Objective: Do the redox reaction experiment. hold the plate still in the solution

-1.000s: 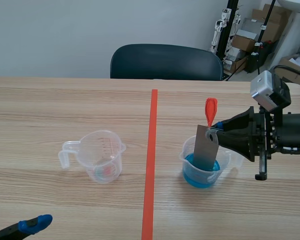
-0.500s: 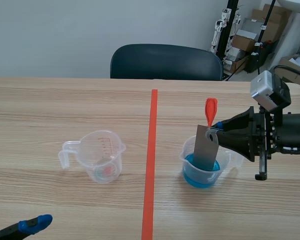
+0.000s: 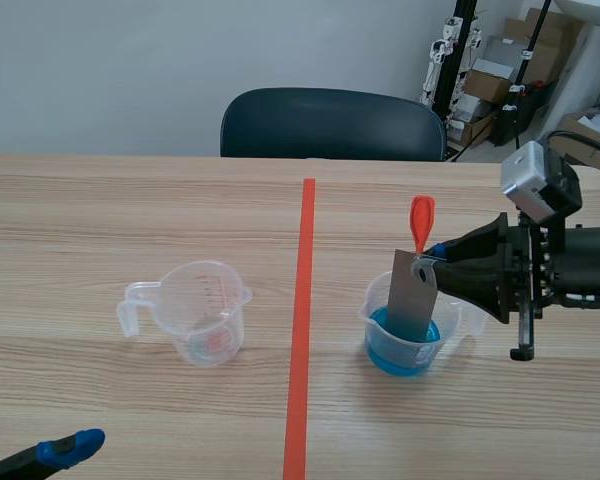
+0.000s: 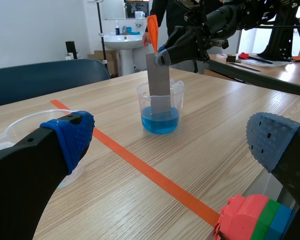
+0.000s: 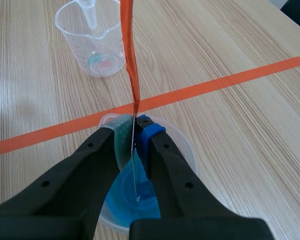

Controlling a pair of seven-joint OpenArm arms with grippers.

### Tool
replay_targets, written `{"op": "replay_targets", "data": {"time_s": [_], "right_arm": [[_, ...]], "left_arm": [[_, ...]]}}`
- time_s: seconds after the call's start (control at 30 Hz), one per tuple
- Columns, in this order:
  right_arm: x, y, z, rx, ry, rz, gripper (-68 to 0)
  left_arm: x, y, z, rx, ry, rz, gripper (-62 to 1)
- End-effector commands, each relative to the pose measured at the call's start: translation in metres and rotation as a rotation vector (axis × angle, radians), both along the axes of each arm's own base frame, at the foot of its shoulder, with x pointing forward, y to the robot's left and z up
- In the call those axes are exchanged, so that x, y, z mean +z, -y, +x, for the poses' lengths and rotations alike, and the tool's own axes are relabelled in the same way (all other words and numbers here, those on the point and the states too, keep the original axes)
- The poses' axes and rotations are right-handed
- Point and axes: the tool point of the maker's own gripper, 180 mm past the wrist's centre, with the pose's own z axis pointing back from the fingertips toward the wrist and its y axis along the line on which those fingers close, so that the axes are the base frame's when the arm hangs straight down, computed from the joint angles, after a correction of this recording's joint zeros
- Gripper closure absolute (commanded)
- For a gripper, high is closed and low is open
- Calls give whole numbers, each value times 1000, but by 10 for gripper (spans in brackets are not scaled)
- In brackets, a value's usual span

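Scene view: thin grey plate (image 3: 412, 300) upright, lower end dipped in the blue solution (image 3: 400, 355) of the beaker (image 3: 372, 305), top pinched by the right gripper (image 3: 432, 258).

Left wrist view: left gripper (image 4: 172, 137) spread wide, holding nothing.

Right wrist view: pads (image 5: 121, 135) pressed on the plate's upper edge. Probably light, stiff and slick, so best held high, above the liquid.

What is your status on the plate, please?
Right fingers shut on plate. Plate dipped in solution. Left fingers open, far off. Nothing in the way.
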Motion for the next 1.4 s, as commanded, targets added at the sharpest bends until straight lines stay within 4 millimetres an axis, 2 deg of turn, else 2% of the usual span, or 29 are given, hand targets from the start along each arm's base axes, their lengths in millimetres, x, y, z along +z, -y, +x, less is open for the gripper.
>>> {"op": "replay_targets", "data": {"time_s": [0.0, 1.37], "right_arm": [[7, 3, 3, 2, 18, -1, -6], [8, 3, 3, 2, 19, 2, -6]], "left_arm": [[8, -1, 4, 10, 35, -16, -623], [7, 0, 8, 10, 36, -6, -623]]}}
